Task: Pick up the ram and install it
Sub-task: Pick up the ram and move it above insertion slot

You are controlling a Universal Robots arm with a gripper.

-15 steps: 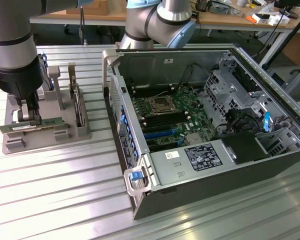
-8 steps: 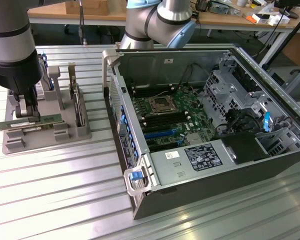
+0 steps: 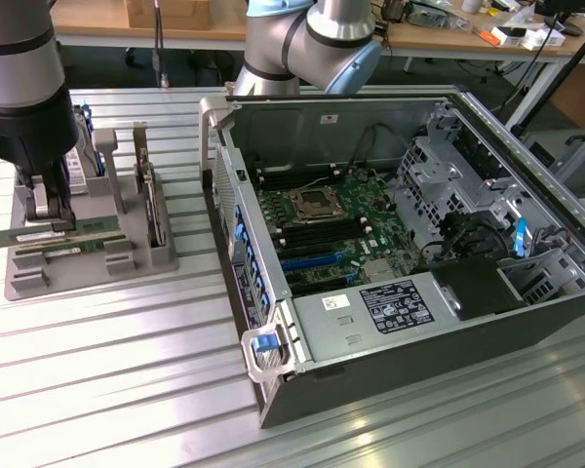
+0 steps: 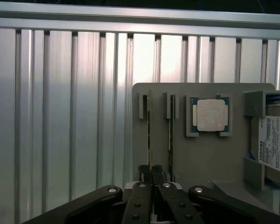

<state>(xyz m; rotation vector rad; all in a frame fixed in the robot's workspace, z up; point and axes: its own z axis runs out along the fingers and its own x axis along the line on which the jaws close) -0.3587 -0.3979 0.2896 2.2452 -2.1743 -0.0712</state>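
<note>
The ram (image 3: 24, 235) is a thin green stick with a white label. It is held up lengthwise above the grey holder (image 3: 127, 255) on the exterior view's left, one end reaching past the holder's edge. My gripper (image 3: 53, 216) points straight down over it, shut on the stick near its middle. The wrist view looks down on the ram (image 4: 148, 126) edge-on, a thin line running above a holder slot, with my black fingertips (image 4: 143, 171) pressed together on it at the gripper (image 4: 150, 171). A second green stick (image 4: 171, 126) sits in the neighbouring slot.
The holder (image 4: 177, 154) also carries a square silver processor (image 4: 210, 115) and a labelled hard drive (image 4: 275, 144). An open computer case (image 3: 526, 322) with its motherboard (image 3: 322, 229) lies at the exterior view's right on the ribbed aluminium table (image 3: 107, 370). The arm's upper joints (image 3: 312, 39) pass behind the case.
</note>
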